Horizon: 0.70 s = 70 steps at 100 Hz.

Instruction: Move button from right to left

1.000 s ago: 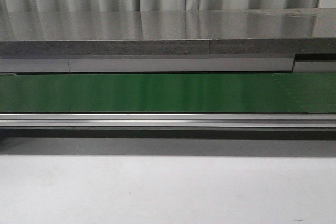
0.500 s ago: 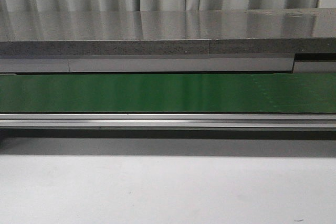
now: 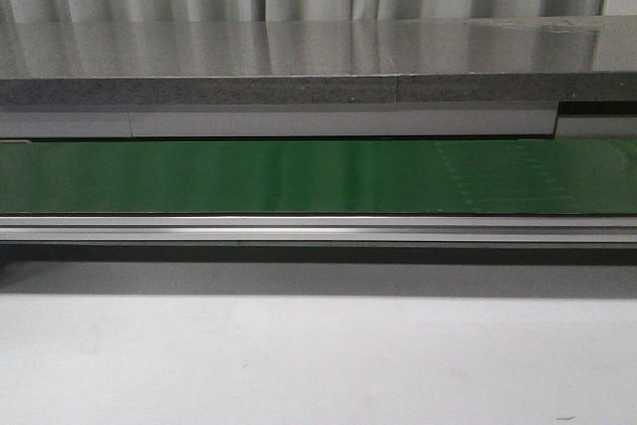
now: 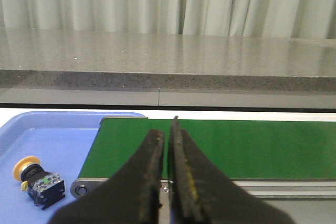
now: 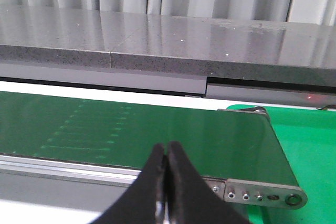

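Note:
The button (image 4: 38,181), an orange-yellow cap on a black boxy body with a small yellow-green tab, lies on its side in the blue tray (image 4: 52,140) in the left wrist view, off to one side of my left gripper. My left gripper (image 4: 167,132) is shut and empty, its tips over the end of the green conveyor belt (image 4: 252,148). My right gripper (image 5: 166,150) is shut and empty, over the belt's near edge (image 5: 131,140) close to its other end. Neither gripper nor the button shows in the front view.
The green belt (image 3: 318,176) runs across the front view, with an aluminium rail (image 3: 318,229) in front and a grey stone-like shelf (image 3: 318,57) behind. A green surface (image 5: 310,150) lies past the belt's end roller bracket (image 5: 262,192). White tabletop (image 3: 318,365) is in front.
A faint pattern of marks on the belt has drifted leftward along it. Nothing else has visibly changed in the front view.

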Available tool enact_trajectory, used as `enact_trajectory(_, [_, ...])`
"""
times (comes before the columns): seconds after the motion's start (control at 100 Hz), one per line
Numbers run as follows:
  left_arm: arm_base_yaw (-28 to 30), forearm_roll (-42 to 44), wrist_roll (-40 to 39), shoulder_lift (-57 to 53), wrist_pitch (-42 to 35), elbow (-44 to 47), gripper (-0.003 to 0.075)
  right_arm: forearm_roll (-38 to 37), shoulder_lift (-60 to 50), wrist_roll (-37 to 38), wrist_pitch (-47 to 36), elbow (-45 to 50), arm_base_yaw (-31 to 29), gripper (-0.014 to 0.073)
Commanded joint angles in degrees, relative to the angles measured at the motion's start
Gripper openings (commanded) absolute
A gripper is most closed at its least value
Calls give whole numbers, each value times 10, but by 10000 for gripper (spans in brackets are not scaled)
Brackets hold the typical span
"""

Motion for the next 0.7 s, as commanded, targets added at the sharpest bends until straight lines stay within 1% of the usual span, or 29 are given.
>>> enact_trajectory(0.0, [-4,-5,-6,-21,-50,23,5,1,-11,2,-50,1,1,-64])
enact_trajectory(0.69, [-4,-5,-6,-21,-50,23,5,1,-11,2,-42,1,1,-64])
